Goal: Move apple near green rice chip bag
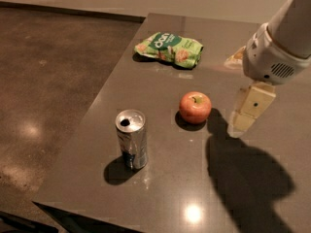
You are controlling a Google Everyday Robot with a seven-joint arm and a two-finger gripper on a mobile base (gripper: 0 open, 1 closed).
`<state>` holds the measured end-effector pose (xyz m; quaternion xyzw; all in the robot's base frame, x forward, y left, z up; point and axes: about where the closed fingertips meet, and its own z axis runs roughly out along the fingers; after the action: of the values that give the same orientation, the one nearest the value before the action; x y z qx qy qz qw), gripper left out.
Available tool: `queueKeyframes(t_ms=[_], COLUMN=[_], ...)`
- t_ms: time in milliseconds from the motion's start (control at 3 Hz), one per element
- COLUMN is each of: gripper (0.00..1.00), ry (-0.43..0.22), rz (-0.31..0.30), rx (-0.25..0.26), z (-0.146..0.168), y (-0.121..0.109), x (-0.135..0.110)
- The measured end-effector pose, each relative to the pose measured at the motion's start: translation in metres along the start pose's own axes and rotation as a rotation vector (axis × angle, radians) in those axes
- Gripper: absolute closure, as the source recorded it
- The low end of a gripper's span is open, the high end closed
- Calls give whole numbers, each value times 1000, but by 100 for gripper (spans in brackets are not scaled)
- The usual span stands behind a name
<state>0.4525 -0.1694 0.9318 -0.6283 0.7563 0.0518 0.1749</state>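
Observation:
The apple [195, 107] is round and red-orange with a short stem, and stands near the middle of the dark grey table [160, 188]. The green rice chip bag [169, 48] lies flat toward the table's far edge, well behind the apple and apart from it. My gripper [239, 128] hangs from the white arm at the right, pointing down, a little to the right of the apple and above the table. It touches nothing. Its shadow falls on the table beside the apple.
An opened silver can [131, 138] stands upright left of and nearer than the apple. A pale yellowish finger of my gripper is partly hidden behind the arm at the right. The table's left edge drops to a brown floor [48, 81].

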Motion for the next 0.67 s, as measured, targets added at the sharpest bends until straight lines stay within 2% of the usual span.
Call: queueKeyframes(t_ms=[333,667], gripper=[0,0], ry=[-62,-88], rz=[-7,-14], rx=[-32,-42], z=[26,50], y=[-1,-8], x=[-18,-31])
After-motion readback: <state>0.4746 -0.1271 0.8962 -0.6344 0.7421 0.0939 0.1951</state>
